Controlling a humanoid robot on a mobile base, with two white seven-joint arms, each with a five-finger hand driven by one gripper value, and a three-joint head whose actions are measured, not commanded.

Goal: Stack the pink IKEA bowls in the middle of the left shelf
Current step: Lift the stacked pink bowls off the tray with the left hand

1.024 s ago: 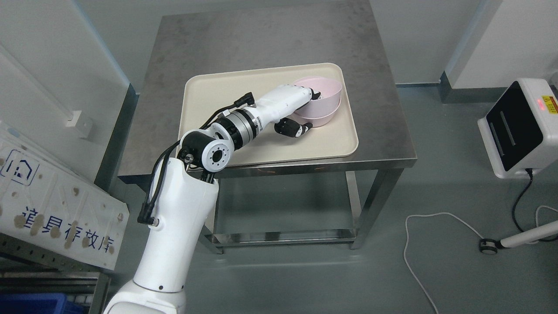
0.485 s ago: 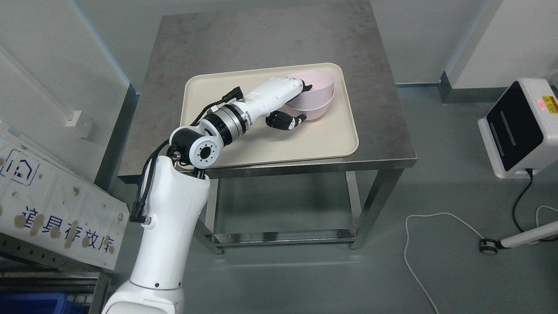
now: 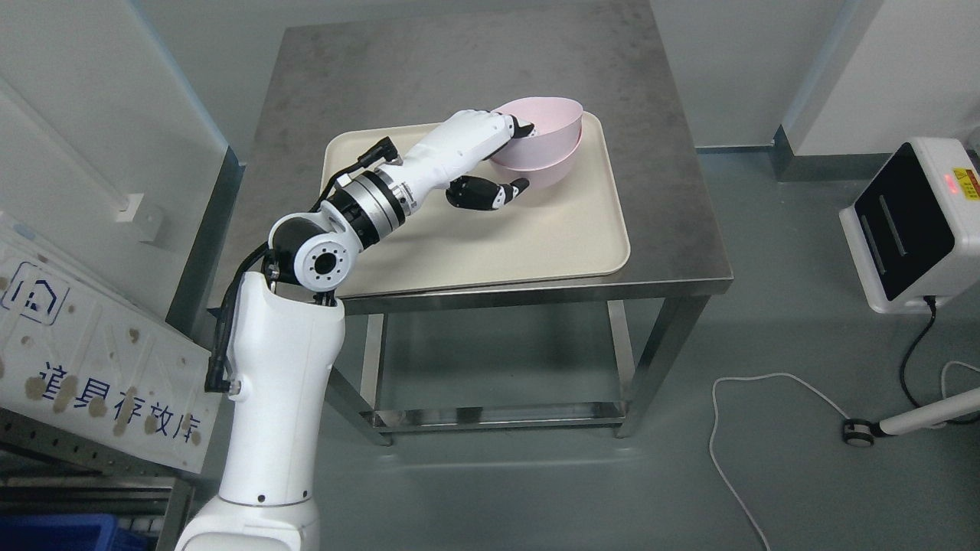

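From above, through the head view, the left hand (image 3: 501, 164) has the pink bowls (image 3: 540, 141) pinched by their near rim: the white fingers (image 3: 514, 126) hook over the lip into the upper bowl while the black-tipped thumb (image 3: 501, 195) presses from below and outside. There look to be two bowls, nested one in the other. The stack tilts, its open mouth turned away from the arm.

A second ago the bowls sat lower and further right on the cream tray (image 3: 490, 245), near its right rim. Half a second ago they had begun to shift left and up. Now they have come up off the tray, so that the stack overlaps the tray's far edge and the steel table (image 3: 459, 69) behind it. The elbow has swung left too, and the forearm with it. So I'd judge the grasp has taken and the lift is under way. The camera itself has not moved; table, tray and floor cable (image 3: 735, 428) sit where they were.

The right arm is nowhere in sight.

For the task, this means the pick is done and the carry comes next. The shelf is not clearly shown; only a rack edge and a printed board (image 3: 99, 360) sit at the lower left. A rim pinch on a tilted pair is a loose hold, and the inner bowl could slide out if the wrist rolls further.
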